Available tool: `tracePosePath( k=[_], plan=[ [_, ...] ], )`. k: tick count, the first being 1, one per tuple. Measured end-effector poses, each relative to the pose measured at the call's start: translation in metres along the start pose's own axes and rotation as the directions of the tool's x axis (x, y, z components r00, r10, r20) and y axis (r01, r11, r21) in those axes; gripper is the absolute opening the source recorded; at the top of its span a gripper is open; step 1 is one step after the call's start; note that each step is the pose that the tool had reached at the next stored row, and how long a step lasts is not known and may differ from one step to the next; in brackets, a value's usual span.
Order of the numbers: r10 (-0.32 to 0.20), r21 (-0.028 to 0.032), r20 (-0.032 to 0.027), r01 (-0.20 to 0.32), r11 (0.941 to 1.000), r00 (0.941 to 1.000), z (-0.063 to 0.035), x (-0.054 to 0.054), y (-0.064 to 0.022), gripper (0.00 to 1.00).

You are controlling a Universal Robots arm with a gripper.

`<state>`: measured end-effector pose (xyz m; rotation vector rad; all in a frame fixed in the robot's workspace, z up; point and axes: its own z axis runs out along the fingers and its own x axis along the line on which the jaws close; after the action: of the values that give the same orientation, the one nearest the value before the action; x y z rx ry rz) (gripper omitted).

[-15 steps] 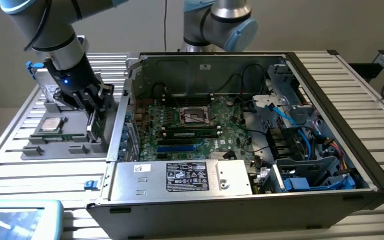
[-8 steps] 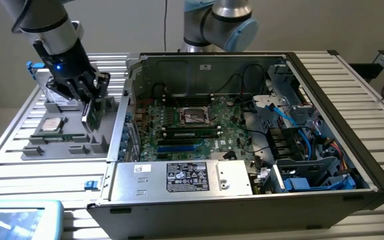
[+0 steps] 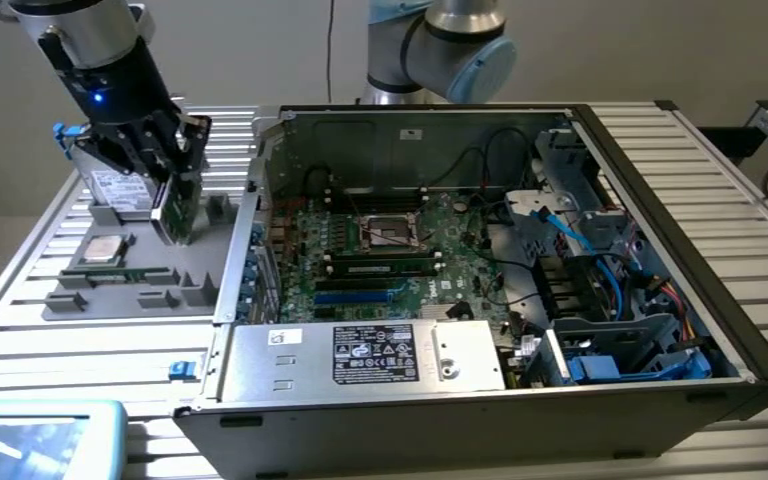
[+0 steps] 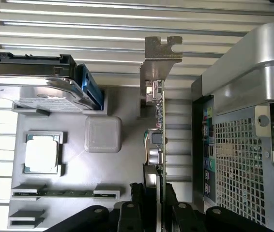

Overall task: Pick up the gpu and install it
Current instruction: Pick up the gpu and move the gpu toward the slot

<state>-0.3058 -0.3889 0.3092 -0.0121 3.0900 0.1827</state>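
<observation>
The gpu point(image 3: 175, 215) is a short green card standing on edge over the grey parts tray point(image 3: 117, 300), at the exterior view's left. My gripper point(image 3: 168, 170) comes down on it from above and is shut on it. In the wrist view the gpu point(image 4: 158, 130) is edge-on, its silver end bracket point(image 4: 159, 58) pointing away, and my gripper point(image 4: 152, 195) has one black finger on each face of the card. Whether the card's lower edge touches the tray I cannot tell.
An open computer case point(image 3: 651, 200) lies right of the tray, motherboard point(image 3: 384, 250) exposed, power supply point(image 3: 357, 355) in front. Its perforated rear wall point(image 4: 238, 159) is close beside the card. On the tray: a hard drive point(image 4: 30, 92), a processor point(image 4: 41, 153), a memory stick point(image 4: 64, 193).
</observation>
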Motion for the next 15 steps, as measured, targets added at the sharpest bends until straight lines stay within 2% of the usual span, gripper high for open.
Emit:
tracePosePath(
  k=[15],
  plan=[
    [0.018,0.0008,0.0022,-0.018,0.9998,0.9998,-0.0675,-0.008,0.008,0.28]
  ],
)
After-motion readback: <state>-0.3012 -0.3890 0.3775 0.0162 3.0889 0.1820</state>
